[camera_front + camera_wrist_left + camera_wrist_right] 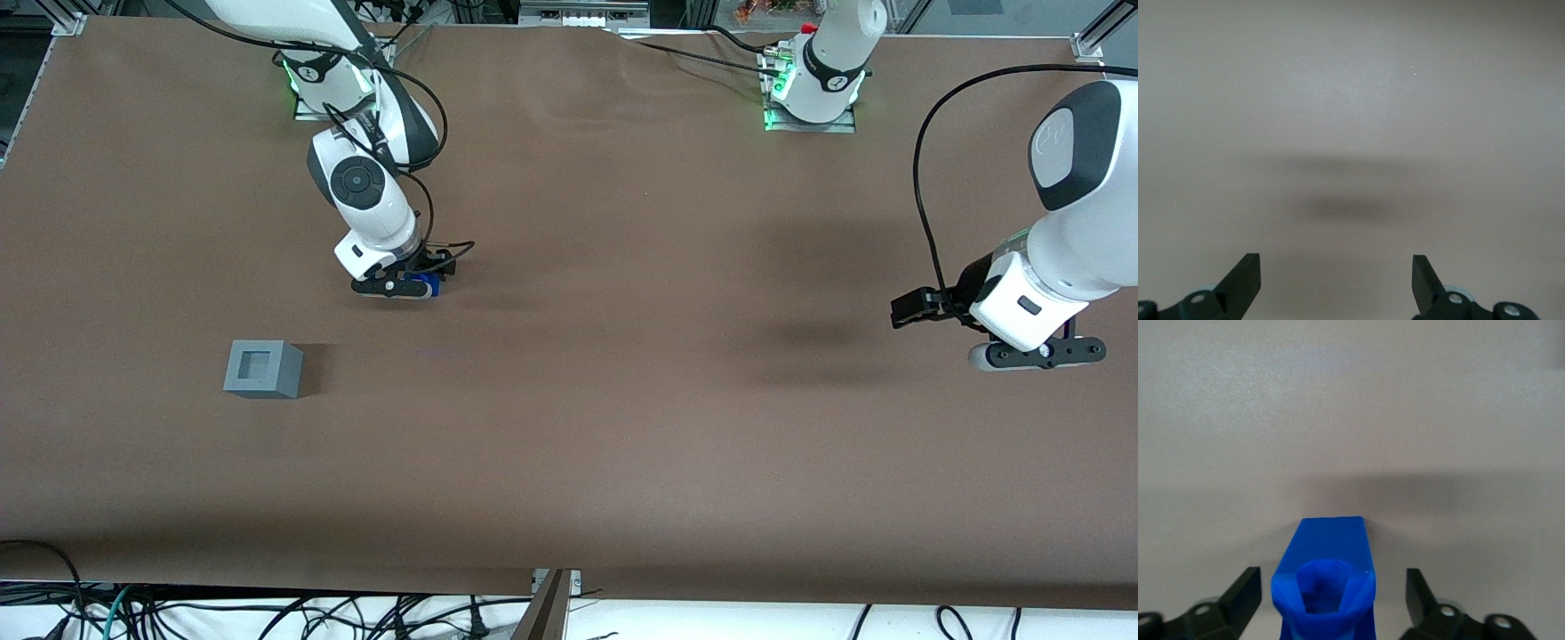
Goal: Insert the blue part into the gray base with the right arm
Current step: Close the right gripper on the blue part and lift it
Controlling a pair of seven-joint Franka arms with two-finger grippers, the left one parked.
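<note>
The blue part stands on the brown table, and in the right wrist view it sits between my gripper's fingers with a gap on each side. The right arm's gripper is low over the table and open around the blue part, not touching it. One fingertip stands clear of the blue block. The gray base, a cube with a square recess in its top, rests on the table nearer to the front camera than the gripper and apart from it.
The brown table spreads wide around both things. The arm bases stand at the table's edge farthest from the front camera. Cables lie below the near edge.
</note>
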